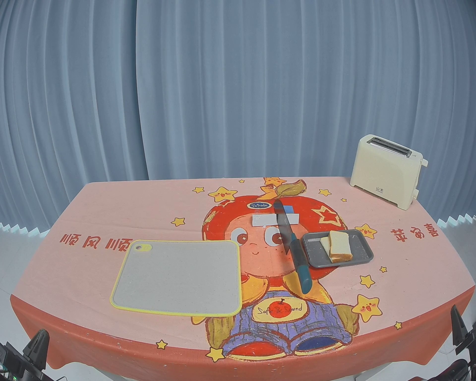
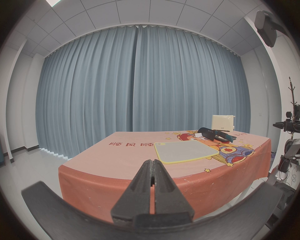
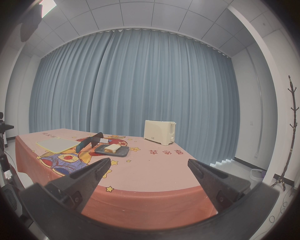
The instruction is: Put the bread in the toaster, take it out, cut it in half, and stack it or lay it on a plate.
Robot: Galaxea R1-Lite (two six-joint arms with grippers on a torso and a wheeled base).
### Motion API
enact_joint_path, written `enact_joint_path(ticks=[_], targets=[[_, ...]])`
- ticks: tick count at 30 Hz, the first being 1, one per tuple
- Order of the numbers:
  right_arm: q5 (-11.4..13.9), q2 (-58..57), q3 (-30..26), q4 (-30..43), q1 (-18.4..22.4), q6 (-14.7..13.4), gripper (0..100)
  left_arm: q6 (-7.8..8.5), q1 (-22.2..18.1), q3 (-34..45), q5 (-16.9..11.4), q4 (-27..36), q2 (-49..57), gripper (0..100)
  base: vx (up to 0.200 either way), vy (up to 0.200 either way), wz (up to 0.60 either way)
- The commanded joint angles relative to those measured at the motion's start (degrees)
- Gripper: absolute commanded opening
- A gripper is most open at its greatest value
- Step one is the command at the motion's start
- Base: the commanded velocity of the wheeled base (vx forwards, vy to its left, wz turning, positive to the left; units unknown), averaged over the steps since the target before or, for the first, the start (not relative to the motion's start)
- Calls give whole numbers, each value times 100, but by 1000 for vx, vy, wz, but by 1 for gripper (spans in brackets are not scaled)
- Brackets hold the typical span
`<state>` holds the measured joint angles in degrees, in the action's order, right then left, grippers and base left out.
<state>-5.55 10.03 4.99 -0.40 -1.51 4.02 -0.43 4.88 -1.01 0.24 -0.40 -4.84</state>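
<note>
Left gripper clenched, fingers pressed together, nothing between them; sits off tabletop's near left corner. Right gripper released, jaws wide, empty; off near right corner. Bread lies on grey plate, right of tabletop centre. Knife just beside plate's left rim, handle toward near edge, blade across white block. Toaster upright at far right corner. Cutting board by near edge, left of centre.

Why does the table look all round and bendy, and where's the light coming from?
Head view: the wide lens bows the table and curtain. Left wrist view: the ceiling curves too, a ceiling light glowing at its edge. Right wrist view: same bulge, another ceiling light.
</note>
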Motion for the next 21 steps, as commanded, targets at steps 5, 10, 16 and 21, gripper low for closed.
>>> enact_joint_path(ticks=[5,10,16,21], targets=[[1,-344,-200,5,-7,2,100,-1,5,101,2,5,-8,0,0,0,0],[238,-485,-349,-13,-69,11,100,-1,5,101,2,-4,-8,0,0,0,0],[396,-634,-349,-4,-60,11,100,-1,5,101,2,5,-8,0,0,0,0],[449,-696,-384,-48,2,-33,100,-1,5,101,2,-4,-8,0,0,0,0]])
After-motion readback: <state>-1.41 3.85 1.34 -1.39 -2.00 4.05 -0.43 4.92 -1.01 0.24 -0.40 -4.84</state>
